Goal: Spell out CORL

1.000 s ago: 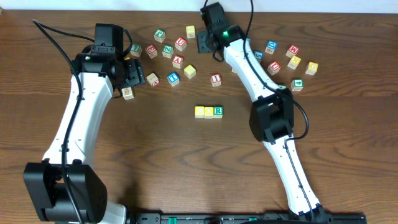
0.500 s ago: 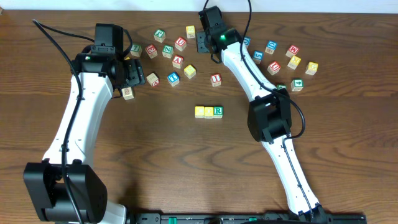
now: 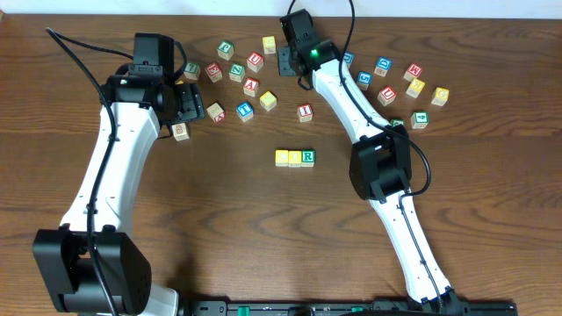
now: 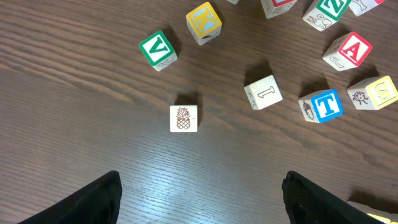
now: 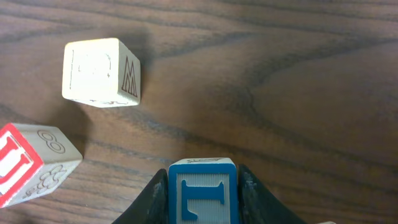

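Though cropped, L cube (image 5: 203,194) in right gripper (image 5: 202,177)

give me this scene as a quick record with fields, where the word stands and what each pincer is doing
word row: three cubes touching mid-table, two yellow tops then green R
blue L cube: on the table, apart from the row
right pincer: closed against both sides of the blue L cube
left pincer: open, empty, pineapple cube ahead of it

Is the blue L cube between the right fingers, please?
Yes, the blue L cube sits between the right fingers, hugged on both sides.
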Robot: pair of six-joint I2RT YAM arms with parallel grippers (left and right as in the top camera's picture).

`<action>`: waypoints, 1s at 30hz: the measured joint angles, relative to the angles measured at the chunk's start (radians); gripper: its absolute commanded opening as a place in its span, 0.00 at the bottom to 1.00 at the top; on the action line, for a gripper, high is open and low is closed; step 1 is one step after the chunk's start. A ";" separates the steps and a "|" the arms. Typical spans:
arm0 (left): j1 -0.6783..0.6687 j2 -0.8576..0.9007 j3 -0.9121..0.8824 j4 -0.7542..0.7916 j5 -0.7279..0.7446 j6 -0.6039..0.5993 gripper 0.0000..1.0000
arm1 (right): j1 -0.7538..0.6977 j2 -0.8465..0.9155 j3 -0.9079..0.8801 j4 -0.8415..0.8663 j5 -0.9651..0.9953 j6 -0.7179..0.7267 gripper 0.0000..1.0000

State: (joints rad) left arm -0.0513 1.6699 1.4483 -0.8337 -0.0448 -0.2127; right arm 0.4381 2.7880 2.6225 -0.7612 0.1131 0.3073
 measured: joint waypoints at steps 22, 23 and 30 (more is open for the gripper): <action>0.000 0.000 0.000 0.000 0.000 0.000 0.82 | 0.000 -0.238 -0.004 -0.372 -0.072 -0.215 0.25; 0.000 0.000 0.000 0.000 0.000 0.000 0.82 | 0.000 -0.266 -0.003 -0.414 -0.084 -0.237 0.26; 0.000 0.000 0.000 0.000 0.000 0.000 0.82 | 0.000 -0.340 0.000 -0.709 -0.133 -0.375 0.25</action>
State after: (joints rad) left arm -0.0513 1.6699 1.4483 -0.8337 -0.0448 -0.2127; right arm 0.4381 2.4477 2.6228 -1.4700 -0.0196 -0.0673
